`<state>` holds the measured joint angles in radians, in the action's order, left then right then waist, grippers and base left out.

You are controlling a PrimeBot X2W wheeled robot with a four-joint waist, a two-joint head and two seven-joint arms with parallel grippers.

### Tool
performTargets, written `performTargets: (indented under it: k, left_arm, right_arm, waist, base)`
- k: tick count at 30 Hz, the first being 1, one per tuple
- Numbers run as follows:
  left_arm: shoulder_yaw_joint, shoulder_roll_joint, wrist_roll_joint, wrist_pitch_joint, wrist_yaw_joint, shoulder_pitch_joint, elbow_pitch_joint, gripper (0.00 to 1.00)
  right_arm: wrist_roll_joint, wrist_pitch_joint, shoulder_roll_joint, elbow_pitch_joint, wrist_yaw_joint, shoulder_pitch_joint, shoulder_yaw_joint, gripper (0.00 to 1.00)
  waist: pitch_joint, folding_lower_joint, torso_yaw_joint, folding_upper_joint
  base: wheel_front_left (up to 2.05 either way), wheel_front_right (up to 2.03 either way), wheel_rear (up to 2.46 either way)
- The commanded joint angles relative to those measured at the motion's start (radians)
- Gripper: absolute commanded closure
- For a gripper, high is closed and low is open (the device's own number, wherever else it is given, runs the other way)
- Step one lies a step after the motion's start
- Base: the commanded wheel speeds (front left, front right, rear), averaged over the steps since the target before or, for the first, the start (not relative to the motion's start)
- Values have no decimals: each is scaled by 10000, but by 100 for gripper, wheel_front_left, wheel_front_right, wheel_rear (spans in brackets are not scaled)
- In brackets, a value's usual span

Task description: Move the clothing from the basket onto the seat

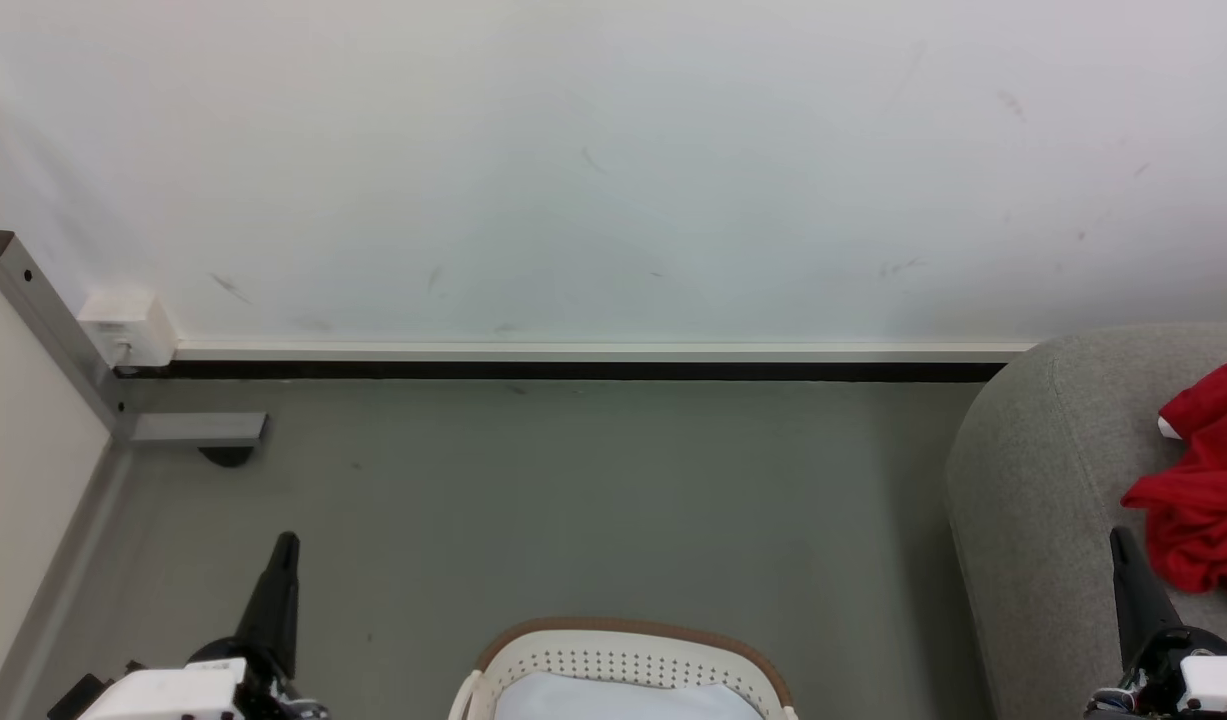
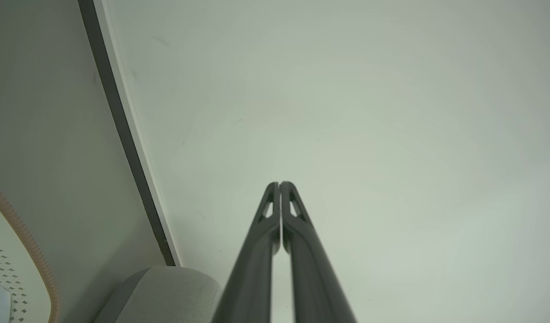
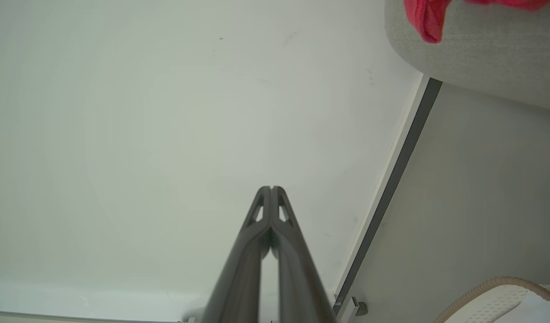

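You had the oval white perforated plastic basket with its tan-brown rim band [image 1: 633, 628] standing on the floor directly before you, cut off by the lower edge of the head view. A pale blue-white cloth [image 1: 623, 700] lay inside it and covered what showed of the interior; that piece was yet to be moved. A crumpled red garment [image 1: 1208, 490] lay on the large light grey woven-fabric seat [image 1: 1033, 470] at your right, so I judged the task part done. You held both arms low and well apart, one on either side of the basket, which read as a neutral stance between handlings and not a reach. Your left gripper [image 1: 286, 542], two long dark fingers, was clenched on nothing, tips pressed together above bare floor. Your right gripper [image 1: 1119, 535] was likewise closed and empty. Its tips stood over the seat's near part, just beside the red garment, and no contact with the garment could be made out. The seat stood near the basket, which favoured a short carry by the right arm. The smooth grey floor [image 1: 573, 500] bore a few small marks. The white wall [image 1: 613, 150] carried faint scuffs, and a dark skirting strip [image 1: 573, 370] ran along its foot. A grey metal post [image 1: 43, 300] with a small white box [image 1: 128, 325] stood in the left corner.
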<state>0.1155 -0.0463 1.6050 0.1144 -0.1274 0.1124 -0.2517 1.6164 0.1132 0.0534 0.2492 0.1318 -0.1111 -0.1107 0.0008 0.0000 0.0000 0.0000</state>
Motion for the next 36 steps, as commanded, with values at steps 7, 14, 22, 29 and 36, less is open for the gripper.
performTargets:
  k: [7,14,22,29,36]
  left_arm:
    - [14,-73,122,49,-65,59,22,100]
    - [14,-73,123,48,-65,59,22,100]
    - [13,-73,123,48,-66,59,23,100]
    - [13,-73,124,47,-66,59,23,100]
    - [12,-72,124,47,-66,59,22,100]
  right_arm:
    - [-33,16,-20,12,-21,-66,-50,100]
    - [-35,19,-21,12,-21,-66,-51,100]
    - [-38,22,-23,13,-21,-67,-53,100]
    - [-41,23,-25,11,-21,-67,-55,100]
    - [-44,26,-26,11,-21,-67,-57,100]
  waist:
    - [0,0,0,0]
    - [0,0,0,0]
    - [0,0,0,0]
    - [0,0,0,0]
    - [0,0,0,0]
  base:
    - [0,0,0]
    - [0,0,0]
    - [0,0,0]
    - [0,0,0]
    - [0,0,0]
